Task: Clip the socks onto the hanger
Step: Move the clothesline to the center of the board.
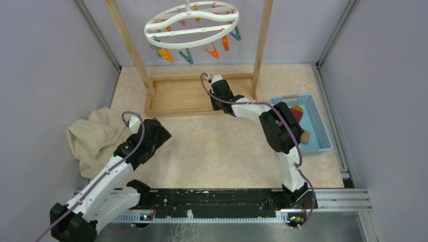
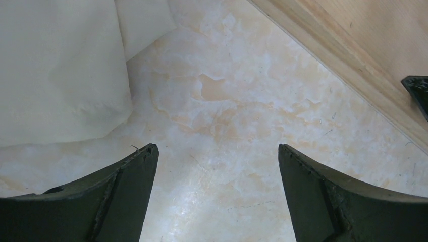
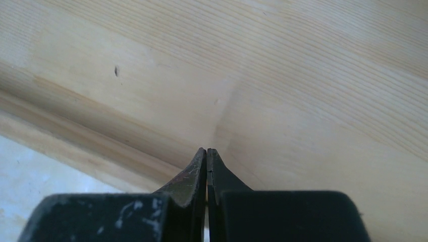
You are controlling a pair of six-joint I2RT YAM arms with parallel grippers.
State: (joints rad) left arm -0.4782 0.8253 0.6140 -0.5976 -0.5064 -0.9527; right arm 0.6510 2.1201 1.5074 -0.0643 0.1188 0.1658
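Note:
The white ring hanger (image 1: pixel 192 22) with orange and teal clips (image 1: pixel 185 55) hangs from the top of the wooden stand. The socks lie in the blue basket (image 1: pixel 317 118) at the right, mostly hidden by my right arm; a bit of maroon and orange sock (image 1: pixel 297 111) and a bit of brown one (image 1: pixel 306 136) show. My right gripper (image 1: pixel 217 102) is shut and empty just above the stand's wooden base (image 3: pixel 282 85); its jaws (image 3: pixel 207 150) are pressed together. My left gripper (image 1: pixel 161 135) is open and empty (image 2: pixel 217 151) low over the tabletop.
A large beige cloth (image 1: pixel 96 136) lies at the left, close to my left gripper (image 2: pixel 55 70). The wooden stand has two uprights (image 1: pixel 128 43) and a flat base (image 1: pixel 176 96), whose edge (image 2: pixel 348 55) shows in the left wrist view. Grey walls enclose the table.

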